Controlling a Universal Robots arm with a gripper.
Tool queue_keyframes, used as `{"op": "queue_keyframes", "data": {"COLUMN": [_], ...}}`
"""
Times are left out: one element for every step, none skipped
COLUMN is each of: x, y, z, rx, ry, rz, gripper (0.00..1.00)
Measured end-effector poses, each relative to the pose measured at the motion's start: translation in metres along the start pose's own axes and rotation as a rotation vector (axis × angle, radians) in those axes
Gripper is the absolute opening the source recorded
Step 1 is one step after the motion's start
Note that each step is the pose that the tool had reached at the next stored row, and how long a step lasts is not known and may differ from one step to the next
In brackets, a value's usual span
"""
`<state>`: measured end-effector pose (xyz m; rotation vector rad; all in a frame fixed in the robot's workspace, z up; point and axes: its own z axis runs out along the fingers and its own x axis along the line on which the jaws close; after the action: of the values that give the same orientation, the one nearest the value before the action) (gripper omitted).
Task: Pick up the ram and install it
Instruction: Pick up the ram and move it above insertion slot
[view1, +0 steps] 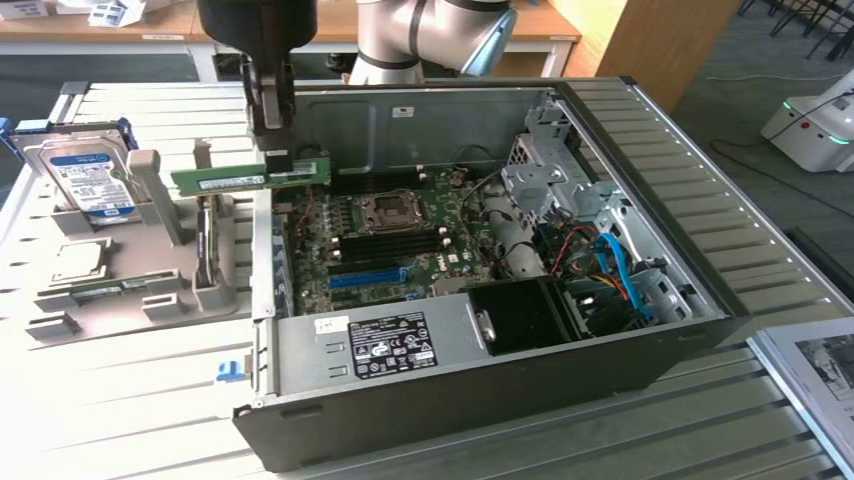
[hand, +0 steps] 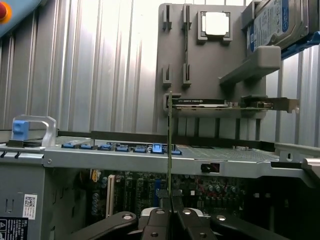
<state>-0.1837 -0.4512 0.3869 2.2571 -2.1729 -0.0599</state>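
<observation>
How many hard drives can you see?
1. The hard drive stands in the gray holder at the exterior view's left, outside the computer case; bays may hide more.

A green ram (view1: 247, 178) is set off against a black tool (view1: 278, 165). The desk (view1: 134, 420) is ribbed in pale silver-grey slats. The computer case (view1: 467, 420) is finished in black, a bright blue slot (view1: 363, 278) is picked out on its dark green motherboard (view1: 314, 255), and a hard drive (view1: 83, 178) is labelled blue and white.
</observation>
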Motion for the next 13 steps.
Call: {"op": "queue_keyframes", "data": {"x": [0.0,0.0,0.0,0.0,0.0,0.0,0.0,0.0,0.001,0.001,0.001,0.001,0.001], "y": [-0.0016,-0.0032,-0.0047,-0.0063,-0.008,-0.0096,-0.0111,-0.0126,-0.0141,-0.0156,-0.0171,-0.0189,-0.0205], "z": [0.0,-0.0001,-0.0002,-0.0002,-0.0003,-0.0003,-0.0004,-0.0004,-0.0004,-0.0005,-0.0006,-0.0006,-0.0007], "rx": [0.0,-0.0001,-0.0002,-0.0003,-0.0005,-0.0008,-0.0011,-0.0014,-0.0016,-0.0019,-0.0022,-0.0025,-0.0027], "ry": [0.0,0.0,0.0,0.0,0.0,-0.0001,-0.0001,-0.0001,-0.0001,-0.0001,-0.0001,-0.0001,-0.0001], "rz": [0.0,0.0,0.0,0.0,0.0,0.0,0.0,0.0,0.0,0.0,0.0,0.0,0.0], "gripper": [0.12,0.12,0.12,0.12,0.12,0.12,0.12,0.12,0.12,0.12,0.12,0.12,0.12]}}
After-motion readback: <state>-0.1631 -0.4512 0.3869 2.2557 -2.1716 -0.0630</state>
